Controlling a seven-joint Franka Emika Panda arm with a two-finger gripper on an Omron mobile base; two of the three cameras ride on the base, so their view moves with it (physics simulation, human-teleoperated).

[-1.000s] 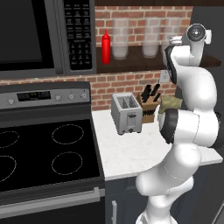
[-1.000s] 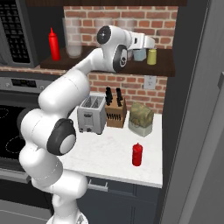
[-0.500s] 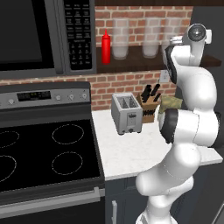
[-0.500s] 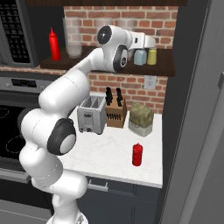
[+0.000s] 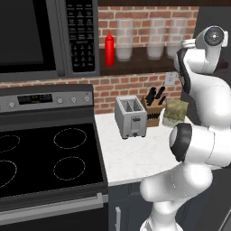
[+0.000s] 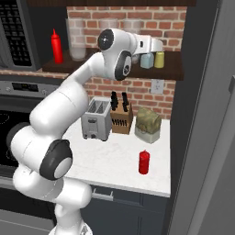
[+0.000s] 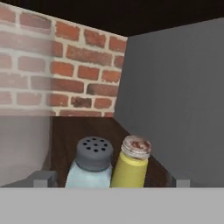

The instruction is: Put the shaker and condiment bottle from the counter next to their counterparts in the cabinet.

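The pale blue shaker [image 7: 91, 168] [image 6: 147, 60] stands upright on the dark cabinet shelf [image 6: 174, 71] [image 7: 83, 127], touching or almost touching its yellow-green counterpart [image 7: 131, 165] [image 6: 159, 59]. My gripper [image 7: 110, 180] [image 6: 158, 47] is open just in front of and above the blue shaker, one fingertip [image 7: 43, 179] on each side, holding nothing. The stout red condiment bottle [image 6: 144, 162] stands on the white counter near its front edge. Its slim red counterpart [image 6: 56, 47] [image 5: 109, 48] stands at the shelf's left end.
Frosted glass jars [image 5: 124, 45] line the shelf. A toaster [image 6: 95, 120], a knife block [image 6: 120, 117] and a greenish bag [image 6: 148, 125] stand at the back of the counter. A grey side wall [image 7: 175, 100] closes the shelf's right end. The stove [image 5: 40, 153] is at left.
The jaws have opened and let go of the blue shaker, which now stands by itself beside the yellow-green one. The hand has moved back slightly.
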